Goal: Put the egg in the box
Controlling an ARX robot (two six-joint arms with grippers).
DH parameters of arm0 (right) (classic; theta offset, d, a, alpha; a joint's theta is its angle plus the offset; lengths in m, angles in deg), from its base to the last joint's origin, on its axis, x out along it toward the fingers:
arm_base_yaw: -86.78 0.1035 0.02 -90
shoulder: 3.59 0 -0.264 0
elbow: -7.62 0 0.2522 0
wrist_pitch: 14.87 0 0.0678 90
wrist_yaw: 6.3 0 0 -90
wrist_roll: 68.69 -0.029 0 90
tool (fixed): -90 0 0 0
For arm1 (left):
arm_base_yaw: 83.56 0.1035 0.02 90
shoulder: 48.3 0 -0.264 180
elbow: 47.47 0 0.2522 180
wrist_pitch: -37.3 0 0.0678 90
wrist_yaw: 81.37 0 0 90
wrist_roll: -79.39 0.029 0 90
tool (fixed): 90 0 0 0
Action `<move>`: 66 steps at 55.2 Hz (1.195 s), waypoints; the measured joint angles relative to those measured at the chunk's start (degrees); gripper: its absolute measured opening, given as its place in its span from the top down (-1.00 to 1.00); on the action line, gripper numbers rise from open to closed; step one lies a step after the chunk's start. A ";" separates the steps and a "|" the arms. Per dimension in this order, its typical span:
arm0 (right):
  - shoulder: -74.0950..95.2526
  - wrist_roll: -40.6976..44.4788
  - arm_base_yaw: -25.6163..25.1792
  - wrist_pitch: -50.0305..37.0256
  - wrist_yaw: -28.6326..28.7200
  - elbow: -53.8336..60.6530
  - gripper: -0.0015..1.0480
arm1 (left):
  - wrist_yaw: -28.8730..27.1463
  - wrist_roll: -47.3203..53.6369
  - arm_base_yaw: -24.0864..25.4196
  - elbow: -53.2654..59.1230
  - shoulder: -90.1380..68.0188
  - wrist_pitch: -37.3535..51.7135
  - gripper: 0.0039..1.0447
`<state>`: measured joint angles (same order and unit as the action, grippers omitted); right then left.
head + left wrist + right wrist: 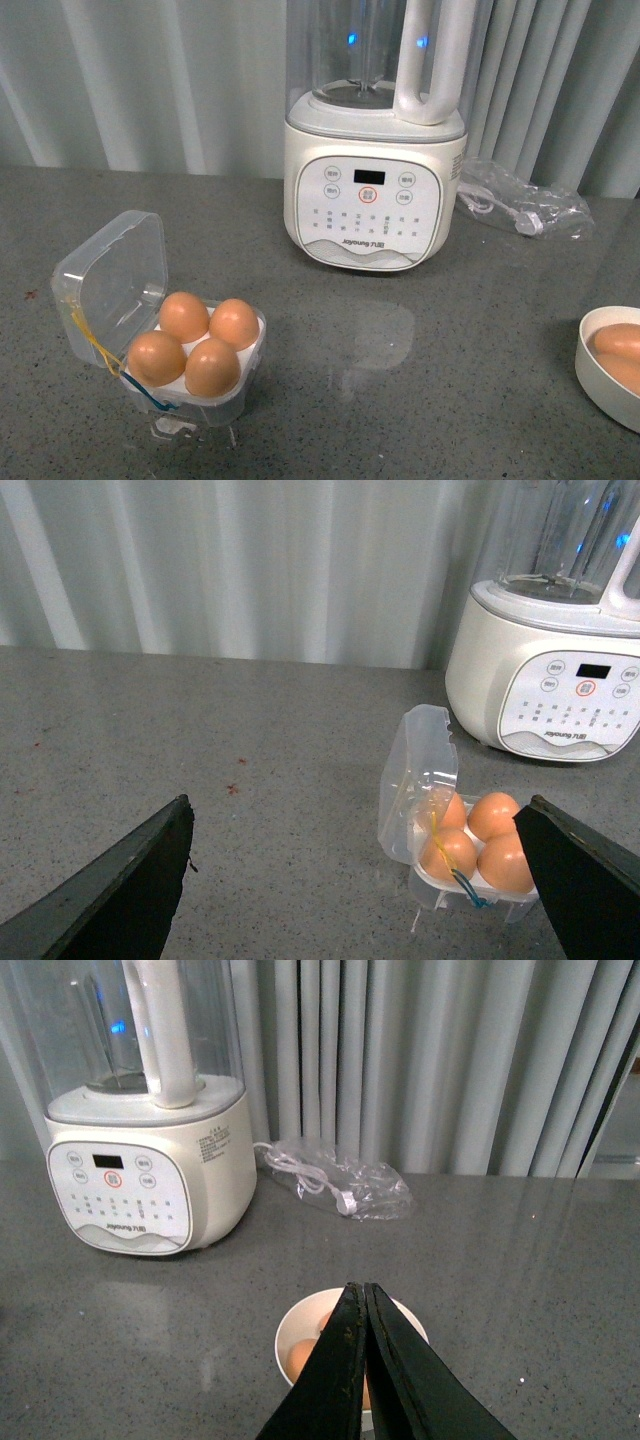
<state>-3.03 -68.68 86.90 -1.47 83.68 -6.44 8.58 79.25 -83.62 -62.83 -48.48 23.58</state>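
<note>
place: kitchen-like setup | counter (pixel 450 340): grey speckled surface across the lower frame | appliance: white Joyoung blender (pixel 375 190) with touch panel, centre | food: brown eggs (pixel 185 315) in clear box (pixel 110 270) lower left, white bowl (pixel 595 385) right edge | backdrop: pale grey curtain (pixel 150 80) along the top

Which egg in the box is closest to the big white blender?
The egg in the box's far right hole; the other three sit farther from the blender.

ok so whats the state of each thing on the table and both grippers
box: lid open, all four holes filled with eggs
bowl: holds at least two more eggs
blender: display dark
cord: sealed in a clear bag
left gripper: open, empty
right gripper: shut, nothing held
</note>
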 joint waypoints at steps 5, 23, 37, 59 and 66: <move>-0.28 0.00 -0.02 0.24 0.02 0.00 0.94 | 0.02 0.00 0.00 0.00 0.04 0.00 -0.87; -0.31 0.02 -0.02 0.33 0.02 0.00 0.11 | 0.02 0.00 0.00 0.00 0.02 0.00 -0.87; -0.31 -0.02 -0.02 0.33 0.02 0.00 -0.89 | 0.02 0.00 0.00 0.00 0.02 0.00 -0.87; -0.31 -0.02 -0.02 0.33 0.07 0.00 -0.86 | -9.81 2.51 2.19 -8.17 -24.74 -2.25 -0.87; -0.33 -0.02 -0.02 0.33 0.07 0.00 -0.86 | -5.57 2.91 4.92 -11.82 -34.07 3.72 -0.87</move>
<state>-3.36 -68.70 86.88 -1.15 83.75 -6.44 3.01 82.15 -78.70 -74.66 -82.56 27.29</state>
